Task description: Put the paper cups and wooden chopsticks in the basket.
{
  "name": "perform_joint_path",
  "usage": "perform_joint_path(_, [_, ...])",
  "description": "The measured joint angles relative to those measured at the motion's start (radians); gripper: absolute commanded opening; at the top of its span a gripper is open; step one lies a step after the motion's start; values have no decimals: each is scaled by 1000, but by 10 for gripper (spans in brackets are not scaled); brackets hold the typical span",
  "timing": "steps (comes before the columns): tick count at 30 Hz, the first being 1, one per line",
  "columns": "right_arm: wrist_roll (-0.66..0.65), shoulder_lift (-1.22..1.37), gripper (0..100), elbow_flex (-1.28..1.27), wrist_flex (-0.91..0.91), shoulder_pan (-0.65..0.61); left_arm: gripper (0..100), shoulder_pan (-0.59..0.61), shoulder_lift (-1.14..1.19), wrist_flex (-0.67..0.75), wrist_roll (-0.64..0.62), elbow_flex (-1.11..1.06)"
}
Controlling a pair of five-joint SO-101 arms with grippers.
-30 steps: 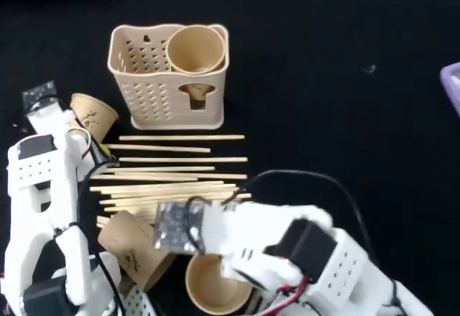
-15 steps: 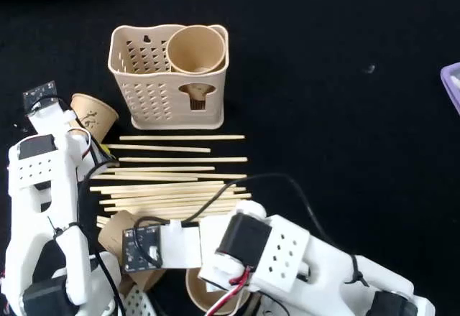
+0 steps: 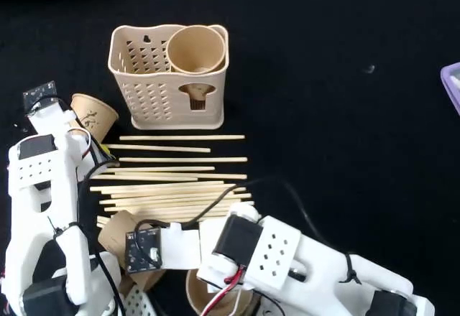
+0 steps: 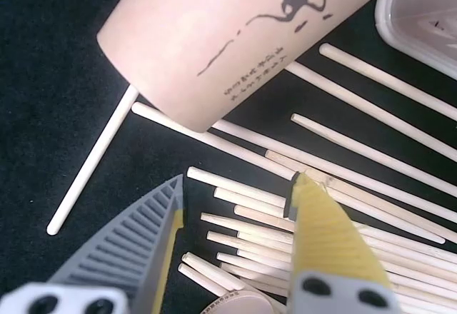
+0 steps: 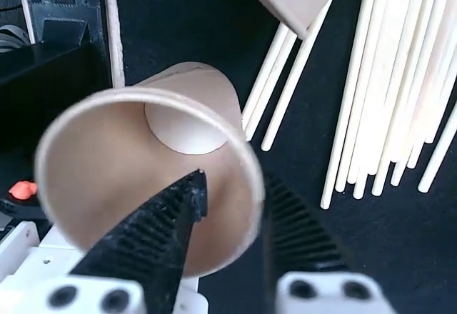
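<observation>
right gripper (image 5: 234, 178), jaws parted, straddles the rim of a cup (image 5: 128, 157) beside chopsticks (image 5: 400, 78). left gripper (image 4: 237, 185), jaws parted, hovers over chopsticks near a printed cup (image 4: 235, 36), its dark script unreadable. basket (image 3: 154, 93) beyond the chopsticks.

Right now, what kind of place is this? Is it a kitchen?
Probably not a kitchen; it looks like a robot practice bench. Two white robot arms sit at a black table, with wooden chopsticks laid out near a basket for sorting.
</observation>
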State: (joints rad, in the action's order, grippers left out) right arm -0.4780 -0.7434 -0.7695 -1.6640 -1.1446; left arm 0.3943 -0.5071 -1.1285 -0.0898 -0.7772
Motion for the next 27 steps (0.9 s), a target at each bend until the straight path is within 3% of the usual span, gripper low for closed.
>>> perform_joint_path(11, [2,0,11,83,-58,35,241,0,0,0,0,0])
perform_joint_path(14, [5,0,11,201,-68,170,241,0,0,0,0,0])
perform_joint_path(19, [9,0,11,388,-68,502,241,0,0,0,0,0])
perform_joint_path(22, [74,0,11,511,-68,675,241,0,0,0,0,0])
perform_joint_path(27, [281,0,11,704,-68,770,241,0,0,0,0,0])
